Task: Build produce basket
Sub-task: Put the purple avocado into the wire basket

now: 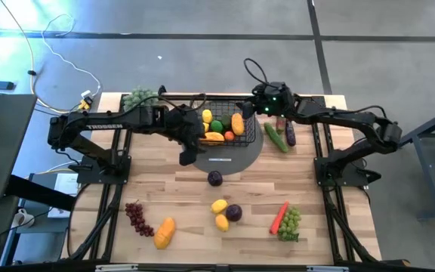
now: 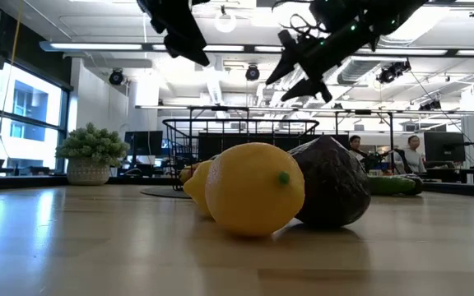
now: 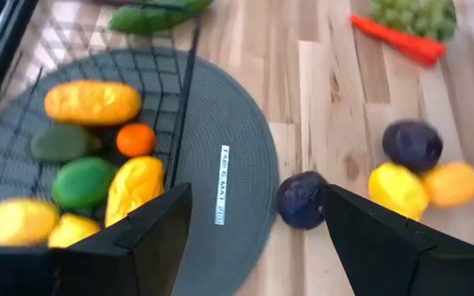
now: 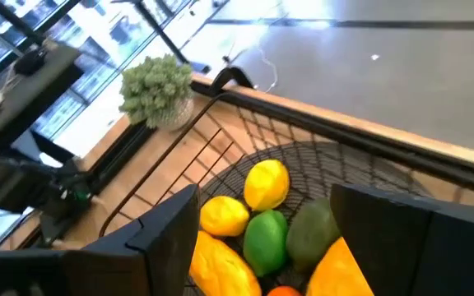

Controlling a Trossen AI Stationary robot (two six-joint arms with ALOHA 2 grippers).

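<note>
The black wire basket [image 1: 242, 140] stands on a grey round disc [image 1: 236, 160] at the table's far middle. It holds lemons [image 4: 267, 184], a green fruit [image 4: 263, 238] and orange-yellow pieces [image 3: 92, 101]. My left gripper [image 1: 187, 156] is open and empty, in the air over the disc's left edge beside the basket. A dark plum [image 3: 302, 199] lies on the table beyond its fingers. My right gripper [image 1: 248, 112] is open and empty above the basket's far right part. More produce lies toward the near edge: lemons [image 1: 220, 205], a plum [image 1: 234, 212], a carrot [image 1: 279, 217], green grapes [image 1: 291, 221], purple grapes [image 1: 137, 217] and a mango [image 1: 165, 233].
A cucumber [image 1: 275, 138] and an eggplant [image 1: 289, 135] lie just right of the basket. A pale green bushy cluster [image 1: 138, 98] stands at the far left corner. People show in the room behind the table [image 2: 410, 148]. Bare wood lies between the disc and the near produce.
</note>
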